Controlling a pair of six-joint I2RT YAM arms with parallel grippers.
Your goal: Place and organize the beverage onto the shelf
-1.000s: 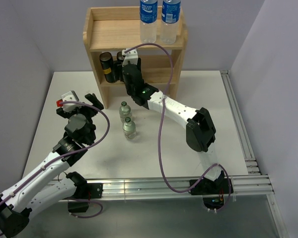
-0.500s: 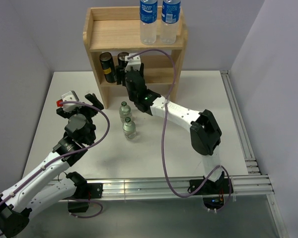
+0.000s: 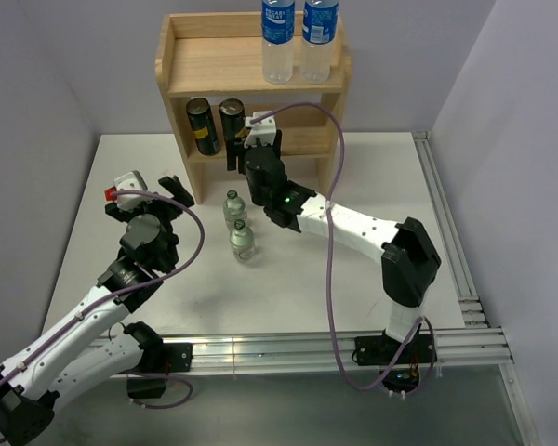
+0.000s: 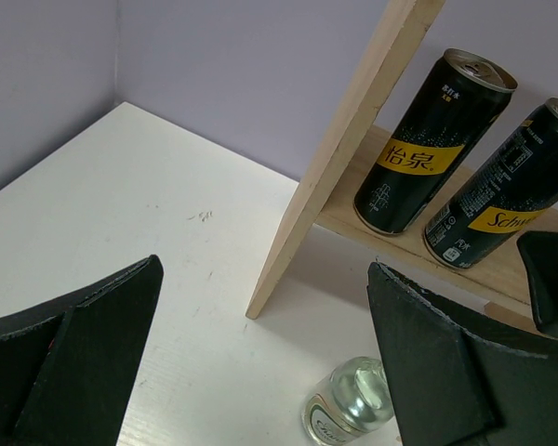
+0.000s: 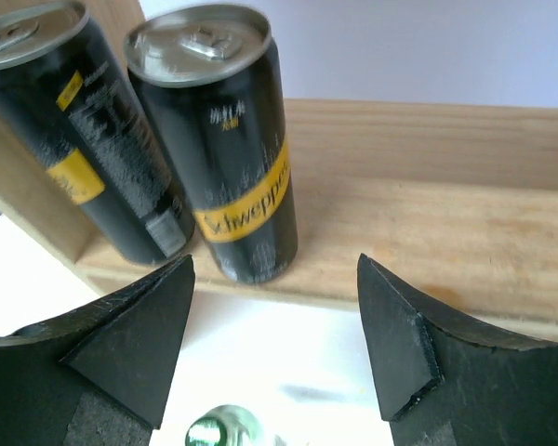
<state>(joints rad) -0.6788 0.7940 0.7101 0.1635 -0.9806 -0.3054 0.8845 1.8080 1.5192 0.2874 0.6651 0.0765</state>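
My right pincer (image 5: pixel 274 274) stands parted and empty before two dark cans (image 5: pixel 232 158) on the shelf (image 5: pixel 428 214); my left pincer (image 4: pixel 262 269) gapes wide, empty.

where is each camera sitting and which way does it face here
top external: above and behind the bases, looking down on table, shelf; left arm, right arm show whole.
left wrist: low on the left arm, facing the shelf's side panel; left gripper, open, frames the bottom.
right wrist: close to the lower tier, facing it; right gripper, open, frames the bottom.
shared: both wrist views show the Schweppes can.
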